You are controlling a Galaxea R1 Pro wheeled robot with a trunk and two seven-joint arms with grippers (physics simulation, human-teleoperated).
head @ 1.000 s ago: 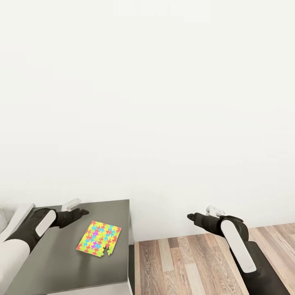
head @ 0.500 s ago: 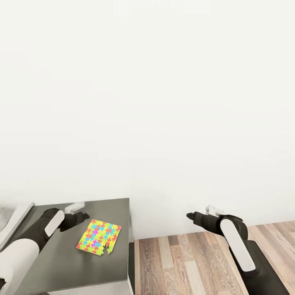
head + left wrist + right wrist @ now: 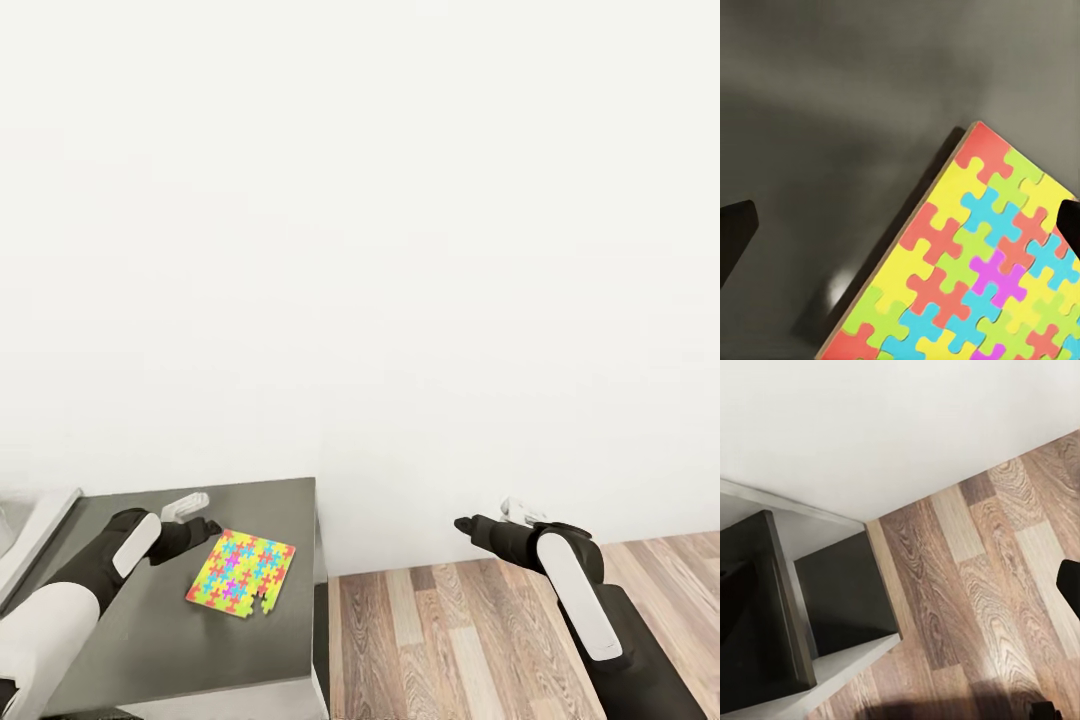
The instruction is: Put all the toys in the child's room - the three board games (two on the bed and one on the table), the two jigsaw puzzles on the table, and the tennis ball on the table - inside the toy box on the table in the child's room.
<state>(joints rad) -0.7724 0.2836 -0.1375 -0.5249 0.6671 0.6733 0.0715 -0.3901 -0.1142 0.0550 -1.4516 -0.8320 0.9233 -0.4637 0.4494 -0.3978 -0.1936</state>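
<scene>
**Left end effector closes in on the jigsaw**

Over the last second the left end effector [image 3: 205, 526] has drawn back from the far edge of the dark grey bench [image 3: 150, 640] and sunk toward the multicoloured flat jigsaw puzzle [image 3: 242, 577], lying near the bench's right edge. It hangs just beside the puzzle's far corner, jaws spread wide and empty. A grasp looks imminent. The right end effector [image 3: 462, 524] idles over the wood-plank floor [image 3: 470, 640]; I cannot tell its opening.

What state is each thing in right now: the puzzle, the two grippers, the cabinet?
jigsaw puzzle: lying flat on the dark grey cabinet, one edge piece sticking out, not gripped.
left gripper: jaws open, beside the puzzle's corner, holding nothing.
right gripper: empty, over the wood floor; jaws cannot be judged.
dark grey cabinet: bears the puzzle.
</scene>
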